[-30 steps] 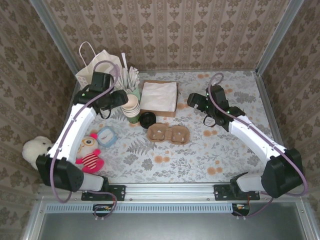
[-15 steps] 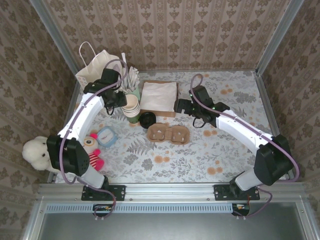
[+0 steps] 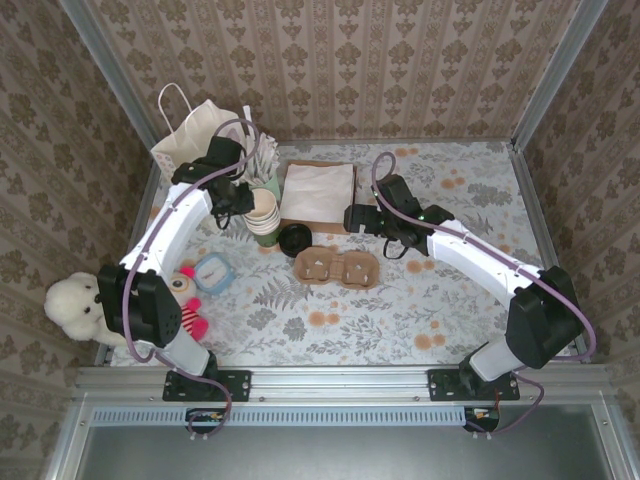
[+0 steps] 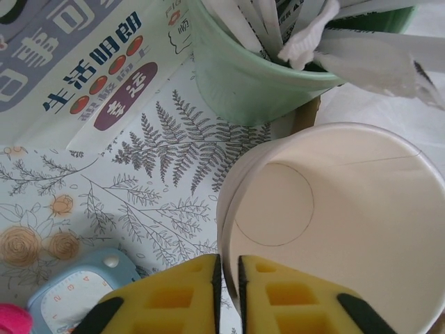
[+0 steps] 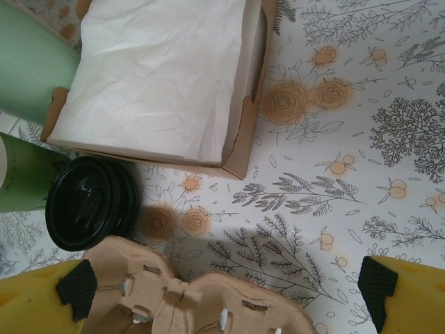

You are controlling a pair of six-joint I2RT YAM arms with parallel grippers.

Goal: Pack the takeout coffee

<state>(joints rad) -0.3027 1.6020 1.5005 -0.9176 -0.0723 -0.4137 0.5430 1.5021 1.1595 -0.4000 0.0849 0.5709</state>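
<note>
The left gripper (image 4: 227, 268) was seen with its yellow foam-padded fingers (image 4: 167, 296) brought nearly together, and the thin wall of the topmost lidless cream paper cup (image 4: 334, 229) was pinched between them at the rim. That cup's smooth pale interior was shown down to its round base. The rest of the stack beneath it was hidden from the wrist camera. Just behind it, a pale green cup (image 4: 243, 83) was packed with white-wrapped straws (image 4: 361, 52), and its far rim was cut off by the frame edge. A white paper bag (image 4: 62, 62) printed with blue characters was seen beside that; its contents could not be made out.

The right gripper (image 5: 224, 289) was held wide apart, with nothing between its yellow fingers (image 5: 35, 299), above a moulded brown pulp two-cup carrier (image 5: 195, 299) cut off at the lower edge. A small stack of round black plastic lids was stood on the flower-printed tablecloth (image 5: 348, 104). It was placed just beside one end of the carrier and just in front of a shallow brown cardboard box (image 5: 245, 132) filled with creased white paper napkins (image 5: 156, 76). A cup's green side was partly seen beside the lids.
</note>
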